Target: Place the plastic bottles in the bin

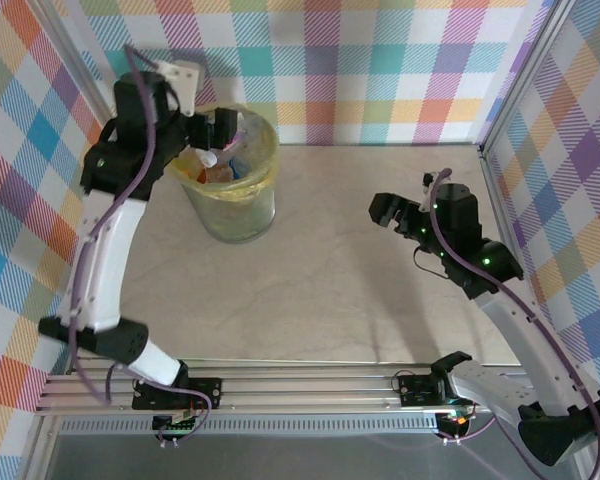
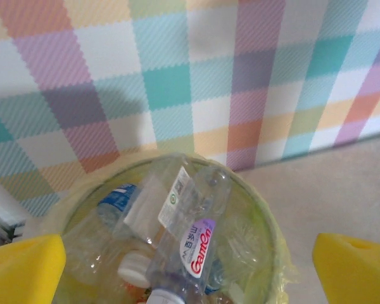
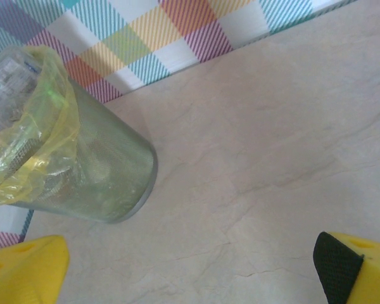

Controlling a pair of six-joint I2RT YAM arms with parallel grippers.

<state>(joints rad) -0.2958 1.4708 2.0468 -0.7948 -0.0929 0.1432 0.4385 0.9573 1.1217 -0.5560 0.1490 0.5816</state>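
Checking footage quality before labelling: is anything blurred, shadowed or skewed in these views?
Top external: even light, soft shadows on the table. Left wrist: the bottles in the bin look soft, a shadow darkens the checked wall. Right wrist: the bin leans from camera tilt; yellow fingertips blur.

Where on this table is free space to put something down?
Bare table lies between the bin and the right gripper, and on toward the near rail. Crowded: the bin's mouth, full of plastic bottles, with the left gripper above it.
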